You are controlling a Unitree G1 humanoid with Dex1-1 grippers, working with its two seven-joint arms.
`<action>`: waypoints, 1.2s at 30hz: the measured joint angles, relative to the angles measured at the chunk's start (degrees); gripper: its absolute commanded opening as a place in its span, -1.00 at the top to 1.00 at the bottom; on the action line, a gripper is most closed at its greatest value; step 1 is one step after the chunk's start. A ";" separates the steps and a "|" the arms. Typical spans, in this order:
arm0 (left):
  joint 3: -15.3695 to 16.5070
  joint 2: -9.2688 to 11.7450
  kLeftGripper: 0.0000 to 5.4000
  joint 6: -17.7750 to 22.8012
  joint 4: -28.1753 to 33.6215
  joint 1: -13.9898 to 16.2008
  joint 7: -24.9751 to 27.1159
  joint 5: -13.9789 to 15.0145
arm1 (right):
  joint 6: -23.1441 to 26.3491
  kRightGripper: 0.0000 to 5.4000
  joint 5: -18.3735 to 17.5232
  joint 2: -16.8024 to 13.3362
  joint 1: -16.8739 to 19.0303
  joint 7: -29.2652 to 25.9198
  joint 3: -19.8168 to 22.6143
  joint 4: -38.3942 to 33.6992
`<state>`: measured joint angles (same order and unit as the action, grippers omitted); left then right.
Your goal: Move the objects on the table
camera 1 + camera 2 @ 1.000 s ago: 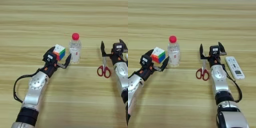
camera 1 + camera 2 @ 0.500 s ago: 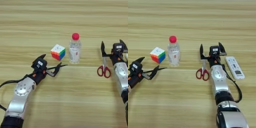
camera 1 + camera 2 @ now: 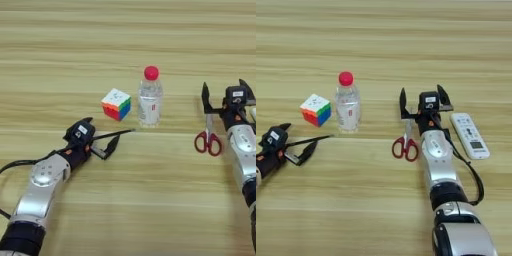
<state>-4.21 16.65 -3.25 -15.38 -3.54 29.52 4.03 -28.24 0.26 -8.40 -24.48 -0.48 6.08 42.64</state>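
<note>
Puzzle cube (image 3: 116, 104): multicoloured, white face up, red, green and blue on its sides; sits on the table (image 3: 125, 45) just beyond the left gripper (image 3: 102, 141), apart from it.

Bottle (image 3: 149, 98): small, clear plastic, red cap, upright; just right of the cube, beyond and to the right of the left gripper.

Thin black stick (image 3: 114, 134): lies near-level by the left gripper's lower finger, tip reaching toward the bottle's base. Whether it is a separate item or part of the gripper cannot be told.

Scissors (image 3: 406, 144): red handles, blades pointing away from the robot, directly under the left finger of the right gripper (image 3: 423, 102), handles toward the robot.

Remote control (image 3: 469, 135): white, flat on the table just right of the right arm.

Left gripper: low over the table, fingers spread, the thin black stick between them.

Right gripper: fingers spread wide, upright over the scissor blades, empty.
</note>
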 measured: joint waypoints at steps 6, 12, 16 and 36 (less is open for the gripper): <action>-0.42 0.55 -1.00 -0.53 -2.07 -1.60 0.48 -0.86 | 0.00 -1.00 0.00 0.02 0.00 0.02 -0.02 -0.02; -0.35 1.27 -1.00 -2.03 -4.53 -3.25 0.48 -1.29 | 0.01 -1.00 0.01 0.09 0.00 0.04 -0.10 -0.12; -0.17 1.34 -1.00 -2.28 -5.69 -4.08 -0.02 -1.33 | 0.01 -1.00 0.01 0.14 0.00 0.04 -0.14 -0.22; 3.42 1.95 -1.00 -7.16 -15.07 -7.96 -2.99 -1.23 | 0.02 -1.00 0.02 0.16 0.00 0.04 -0.15 -0.24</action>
<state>-0.79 18.60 -10.41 -30.46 -11.50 26.53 2.80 -28.22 0.27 -8.23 -24.48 -0.44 5.93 42.40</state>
